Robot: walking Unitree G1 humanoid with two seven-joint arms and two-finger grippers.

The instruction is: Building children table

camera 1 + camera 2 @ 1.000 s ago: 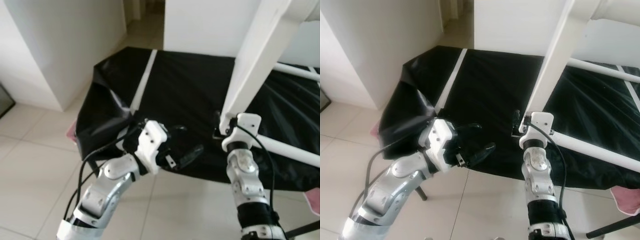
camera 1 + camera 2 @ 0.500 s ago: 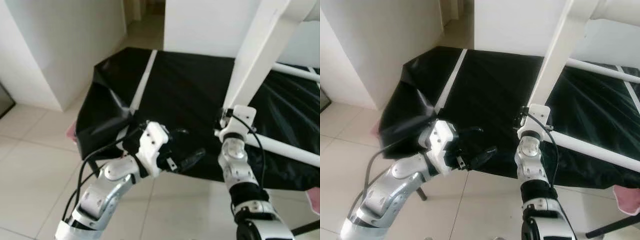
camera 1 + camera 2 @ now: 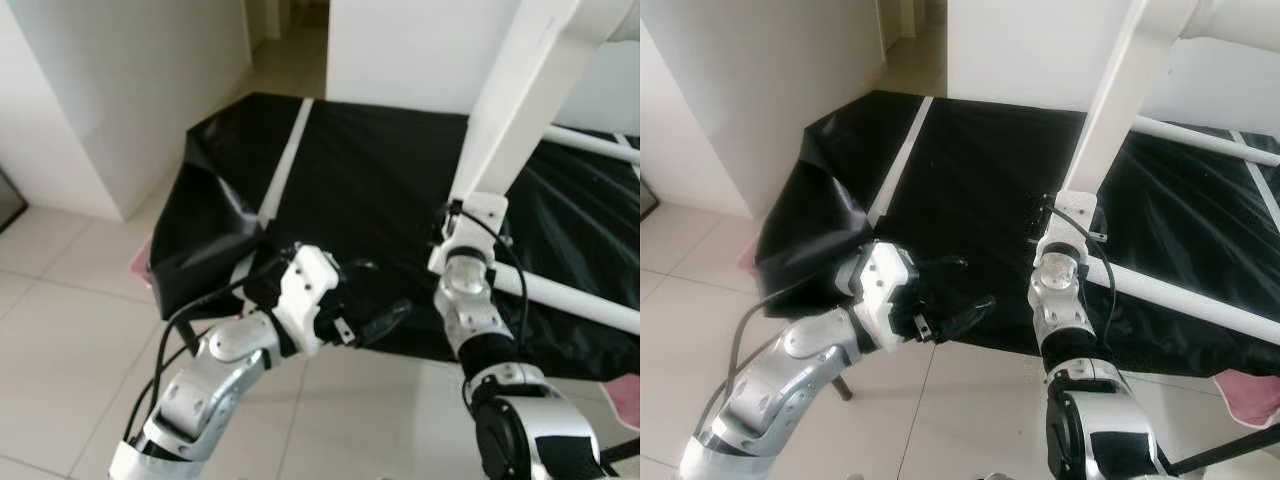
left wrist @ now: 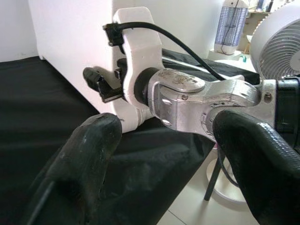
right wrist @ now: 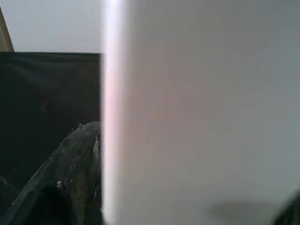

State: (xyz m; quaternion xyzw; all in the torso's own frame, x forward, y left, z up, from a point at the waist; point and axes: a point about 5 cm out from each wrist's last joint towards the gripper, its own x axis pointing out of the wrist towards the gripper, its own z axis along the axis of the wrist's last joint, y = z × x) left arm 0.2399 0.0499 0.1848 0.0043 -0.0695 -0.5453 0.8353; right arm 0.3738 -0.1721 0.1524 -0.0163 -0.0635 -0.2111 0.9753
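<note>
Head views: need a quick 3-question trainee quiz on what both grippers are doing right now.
1. True or false: the right gripper is at the white table leg.
2. The left gripper is: A) open, holding nothing; B) shut on a screw; C) gripping the leg.
3. What covers the surface under both grippers?

Key: 1 true, its finger lies against the leg in the right wrist view. 2 A. 3 A black cloth with a white stripe.

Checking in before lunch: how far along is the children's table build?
Done: a white leg and a rail look joined, standing on the black sheet. In hand: the right gripper is at the leg's lower end, one finger beside it. The left gripper, open, holds nothing. What is left cannot be judged; the tabletop is out of frame.
</note>
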